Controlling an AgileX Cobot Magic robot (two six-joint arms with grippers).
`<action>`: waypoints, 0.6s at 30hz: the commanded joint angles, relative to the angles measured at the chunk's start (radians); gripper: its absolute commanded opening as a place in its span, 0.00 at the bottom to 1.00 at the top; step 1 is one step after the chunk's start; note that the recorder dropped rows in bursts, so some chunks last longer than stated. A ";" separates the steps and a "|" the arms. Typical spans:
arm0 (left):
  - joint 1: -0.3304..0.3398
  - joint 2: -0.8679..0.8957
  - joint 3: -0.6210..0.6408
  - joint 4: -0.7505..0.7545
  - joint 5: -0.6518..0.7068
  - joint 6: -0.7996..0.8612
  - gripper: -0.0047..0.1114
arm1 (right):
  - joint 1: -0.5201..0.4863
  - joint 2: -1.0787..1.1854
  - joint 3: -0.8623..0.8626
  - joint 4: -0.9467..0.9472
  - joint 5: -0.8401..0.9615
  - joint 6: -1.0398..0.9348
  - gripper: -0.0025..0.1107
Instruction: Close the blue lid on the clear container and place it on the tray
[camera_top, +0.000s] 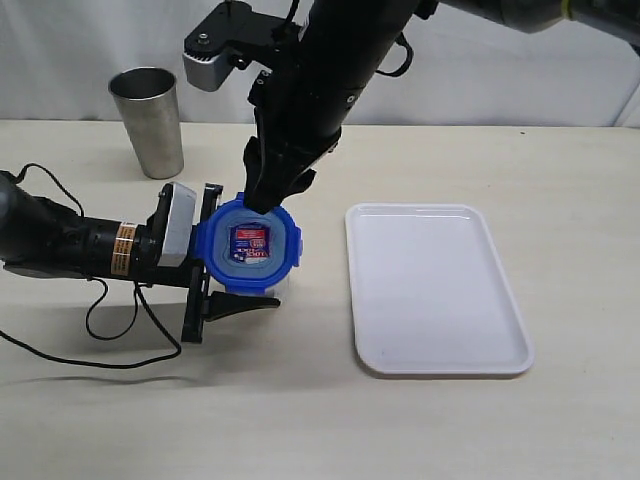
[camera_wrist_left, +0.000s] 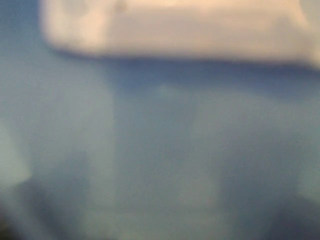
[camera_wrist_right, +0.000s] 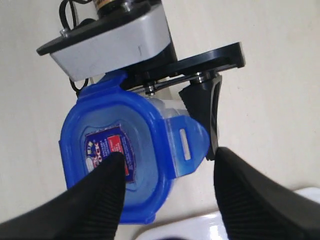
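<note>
The blue lid (camera_top: 250, 245) with its red-and-white sticker sits on top of the clear container (camera_wrist_right: 169, 109), which my left gripper holds above the table left of the tray (camera_top: 440, 300). My left gripper (camera_top: 222, 250) reaches in from the left, its black fingers (camera_wrist_right: 207, 110) closed against the container's sides. From above, my right gripper (camera_top: 264, 196) hangs open over the lid's far edge. In the right wrist view, the right gripper (camera_wrist_right: 169, 157) has one fingertip over the sticker and the other outside a lid flap (camera_wrist_right: 187, 145) that sticks out. The left wrist view is a blue-grey blur.
A grey steel tumbler (camera_top: 150, 120) stands upright at the back left. The left arm's cable (camera_top: 110, 335) loops over the table in front of it. The tray's corner (camera_wrist_right: 200, 227) lies just beside the container.
</note>
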 joint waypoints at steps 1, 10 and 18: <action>-0.008 -0.002 0.002 0.005 0.029 -0.006 0.04 | -0.003 0.009 -0.006 -0.008 0.008 -0.018 0.48; -0.008 -0.002 0.002 0.005 0.029 -0.006 0.04 | -0.003 0.050 -0.006 0.002 0.008 -0.130 0.48; -0.008 -0.002 0.002 -0.011 0.029 -0.006 0.04 | 0.002 0.063 -0.006 0.040 0.008 -0.155 0.48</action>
